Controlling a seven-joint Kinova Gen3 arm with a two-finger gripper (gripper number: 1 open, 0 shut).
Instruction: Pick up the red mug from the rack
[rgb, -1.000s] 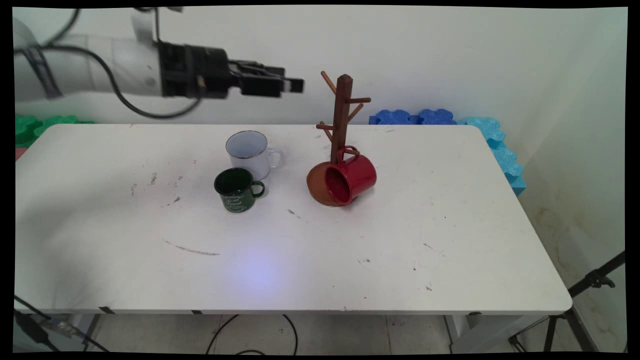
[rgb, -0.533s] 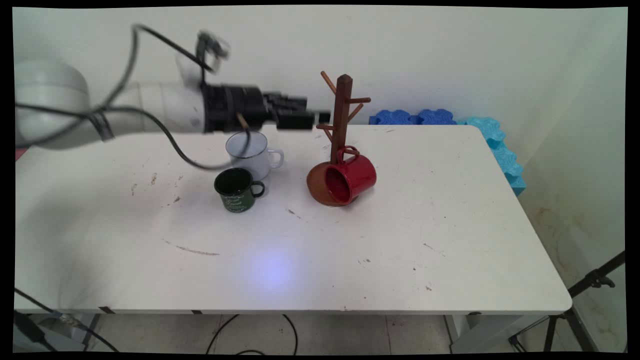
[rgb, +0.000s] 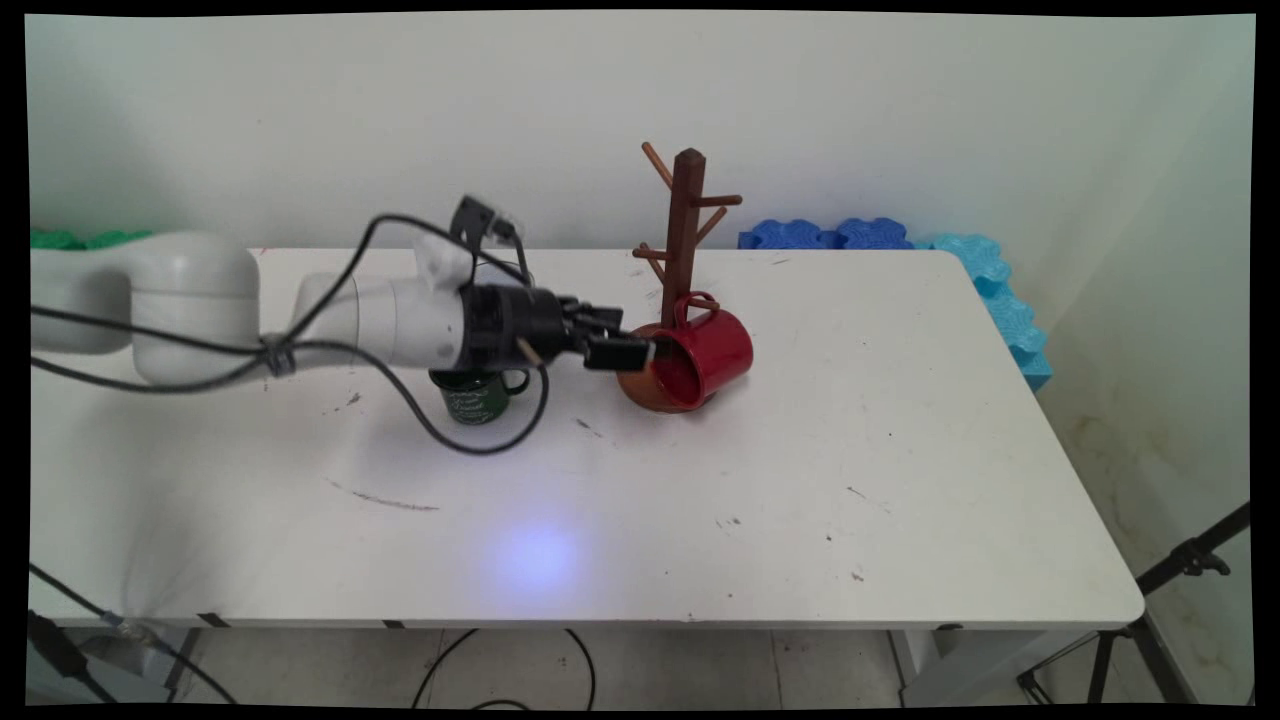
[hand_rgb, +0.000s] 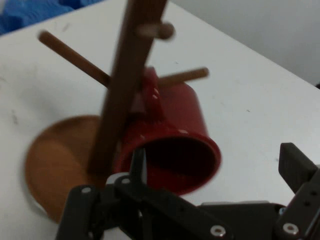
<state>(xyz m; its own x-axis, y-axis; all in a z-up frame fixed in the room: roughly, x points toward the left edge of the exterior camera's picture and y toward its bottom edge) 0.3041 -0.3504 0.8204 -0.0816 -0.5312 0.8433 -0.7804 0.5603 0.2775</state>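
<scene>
On the white table (rgb: 700, 520) my arm reaches level from the left, low over the surface. Behind the table's far right corner lie blue foam blocks (rgb: 900, 240). Next in size is the brown wooden mug tree (rgb: 685, 230), upright on its round base near the table's middle, pegs sticking out at several heights. From a low peg hangs the red mug (rgb: 710, 355), mouth turned toward me, handle up beside the post. My gripper (rgb: 640, 352) sits right at that mouth; its fingers are spread, one at the rim's edge, the other well off to the side. Under my wrist stands the green mug (rgb: 478, 395), upright, with pale lettering on its side too small to read.
</scene>
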